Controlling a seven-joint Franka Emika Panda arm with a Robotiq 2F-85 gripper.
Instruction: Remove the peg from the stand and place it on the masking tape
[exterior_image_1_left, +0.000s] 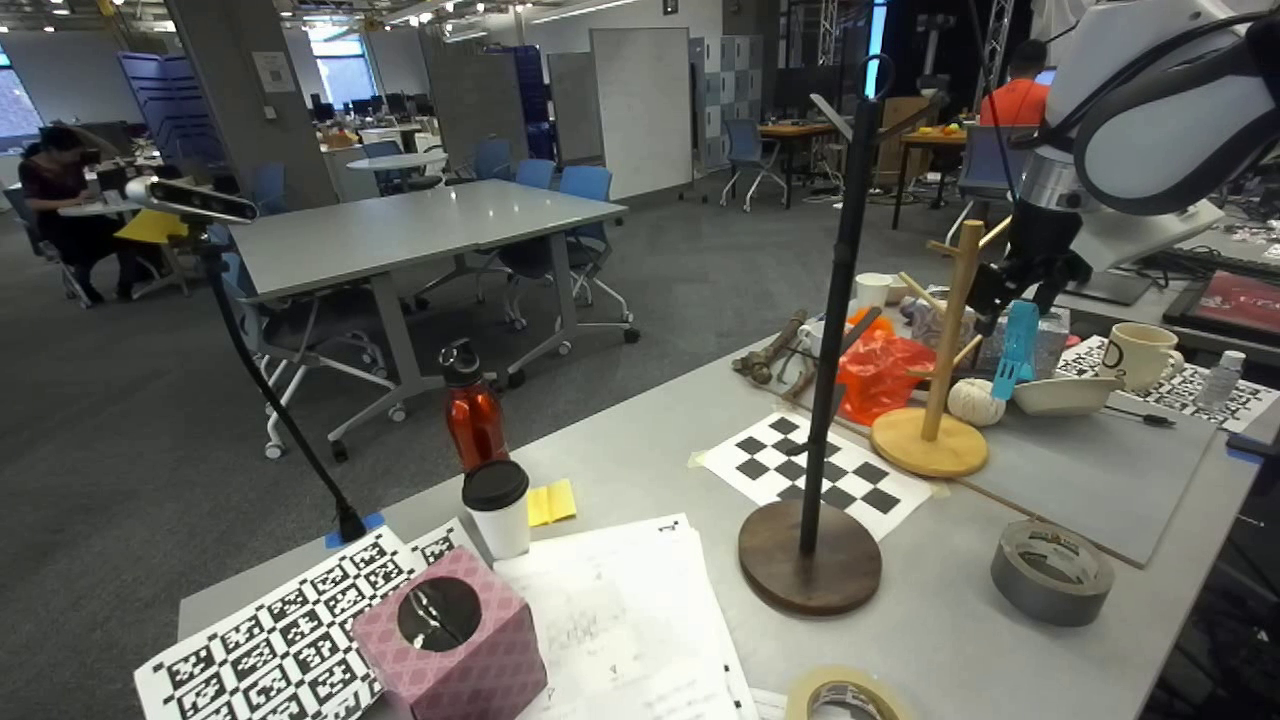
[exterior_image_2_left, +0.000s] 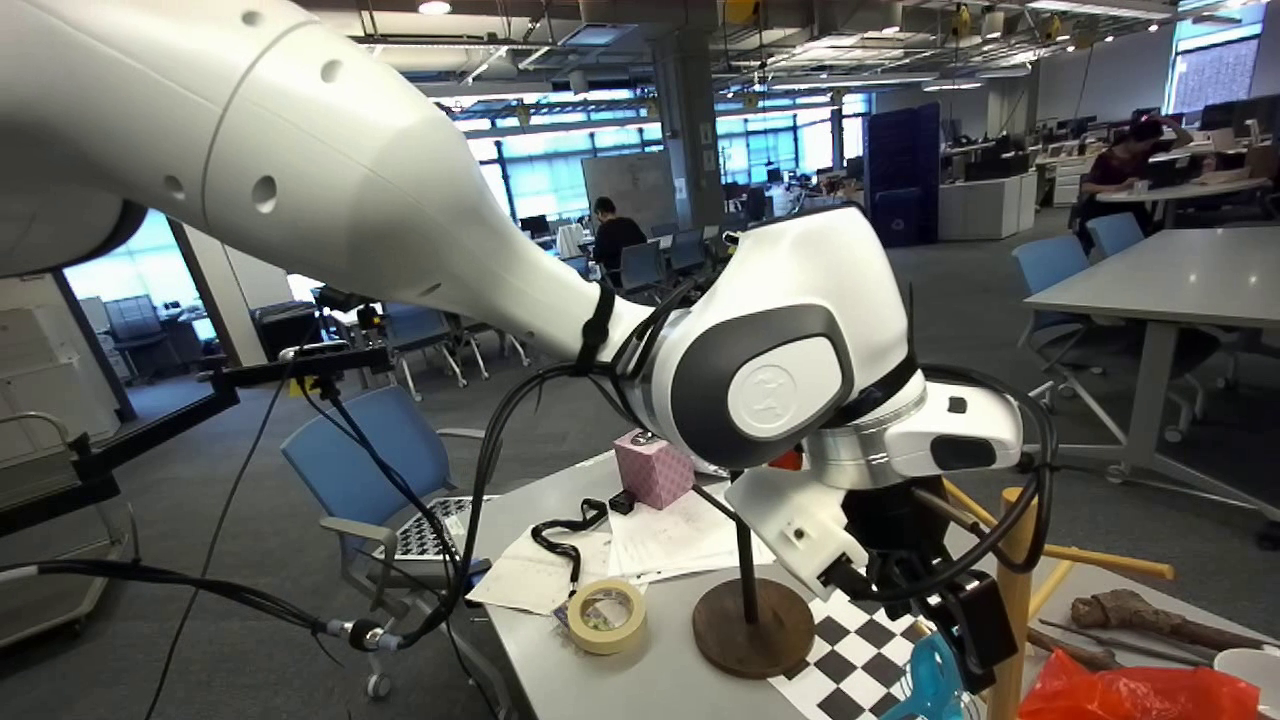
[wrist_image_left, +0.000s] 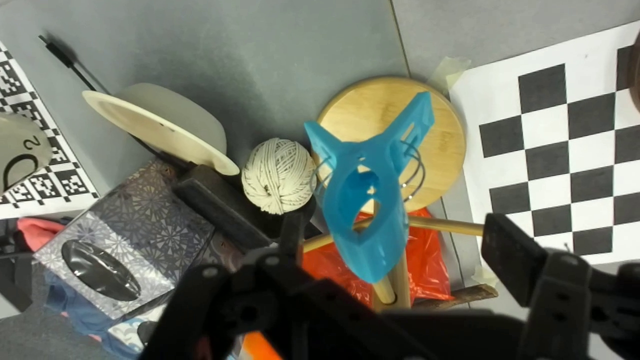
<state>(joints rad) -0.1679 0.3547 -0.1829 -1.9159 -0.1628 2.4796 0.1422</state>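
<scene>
The teal-blue peg hangs on a dowel of the wooden stand. In the wrist view the peg hangs in front of the stand's round base, with a dowel running into its near end. In an exterior view the peg is partly cut off beside the post. My gripper is open, one finger on each side of the peg's near end with gaps visible. It is also above the peg in both exterior views. The grey masking tape roll lies flat near the table edge, outside the wrist view.
A black pole on a brown base stands near the stand. A twine ball, bowl, red plastic bag and mug crowd around it. A tan tape roll and pink tissue box are farther off.
</scene>
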